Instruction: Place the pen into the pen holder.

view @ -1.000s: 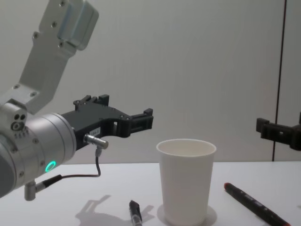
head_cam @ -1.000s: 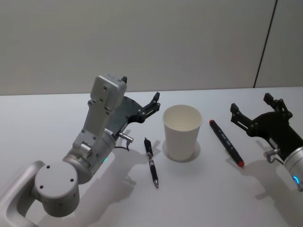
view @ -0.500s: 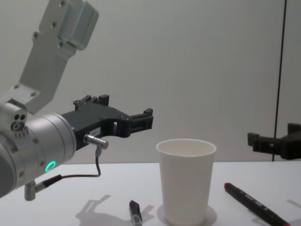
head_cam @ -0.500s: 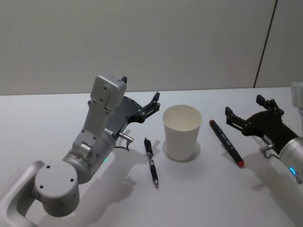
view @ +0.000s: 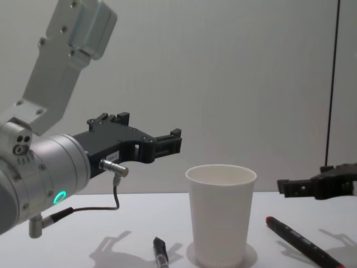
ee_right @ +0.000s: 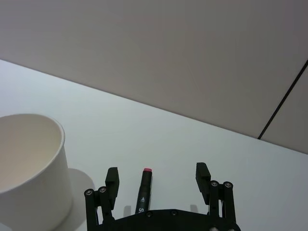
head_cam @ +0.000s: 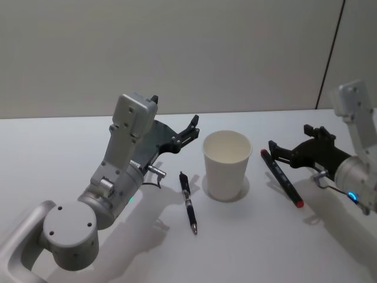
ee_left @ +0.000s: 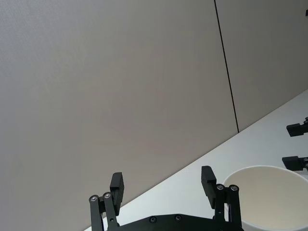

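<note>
The pen holder (head_cam: 227,165), a white paper cup, stands upright at mid-table with nothing in it. A black click pen (head_cam: 188,202) lies on the table just left of it. A black marker pen (head_cam: 281,177) with a red end lies just right of it. My right gripper (head_cam: 289,139) hovers open over the marker's far end, a little above the table. In the right wrist view the marker (ee_right: 143,192) lies between the spread fingers of the gripper (ee_right: 157,172), with the cup (ee_right: 29,168) off to one side. My left gripper (head_cam: 175,115) hangs open and idle, left of the cup's rim and above the table.
The white table (head_cam: 59,147) ends at a plain grey wall close behind the cup. A dark vertical seam (head_cam: 330,53) runs down the wall at the right. The left arm's big joints (head_cam: 70,230) fill the near left corner.
My right gripper has moved left toward the cup and come over the marker, still open. The left arm, the cup and both pens have not moved.
</note>
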Motion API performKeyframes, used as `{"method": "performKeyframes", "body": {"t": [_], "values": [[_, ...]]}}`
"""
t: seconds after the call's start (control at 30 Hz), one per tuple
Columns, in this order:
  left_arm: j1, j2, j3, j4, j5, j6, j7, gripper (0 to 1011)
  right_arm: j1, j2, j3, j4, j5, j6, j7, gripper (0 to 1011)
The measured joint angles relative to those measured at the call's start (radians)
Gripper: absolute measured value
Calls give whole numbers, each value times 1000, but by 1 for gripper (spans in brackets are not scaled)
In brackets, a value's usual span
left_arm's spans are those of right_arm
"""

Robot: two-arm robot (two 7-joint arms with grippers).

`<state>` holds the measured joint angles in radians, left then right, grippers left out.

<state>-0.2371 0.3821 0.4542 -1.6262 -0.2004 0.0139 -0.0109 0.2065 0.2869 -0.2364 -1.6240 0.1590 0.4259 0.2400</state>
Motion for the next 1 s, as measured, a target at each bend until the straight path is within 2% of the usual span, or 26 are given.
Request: {"method": "performKeyframes", "body": {"t": [0.07, 0.1, 0.13, 0.43, 0.77, 1.0], "values": [[0, 0, 0, 0, 0, 0, 0, 1001, 32, -13, -5, 11, -14, 71, 17, 1002], [0, 0, 0, 0, 0, 0, 0, 1001, 32, -13, -5, 11, -14, 71, 17, 1002], [0, 0, 0, 0, 0, 0, 0, 1001, 51, -22, -8, 16, -20, 110, 24, 1002], [0, 0, 0, 0, 0, 0, 0, 1001, 159, -59, -14, 45, -52, 303, 78, 1002], [0, 0, 0, 0, 0, 0, 0, 1001, 243, -65, -13, 64, -103, 456, 143, 1002], [0, 0, 0, 0, 0, 0, 0, 1001, 268, -56, -15, 64, -138, 525, 184, 1002]]}}
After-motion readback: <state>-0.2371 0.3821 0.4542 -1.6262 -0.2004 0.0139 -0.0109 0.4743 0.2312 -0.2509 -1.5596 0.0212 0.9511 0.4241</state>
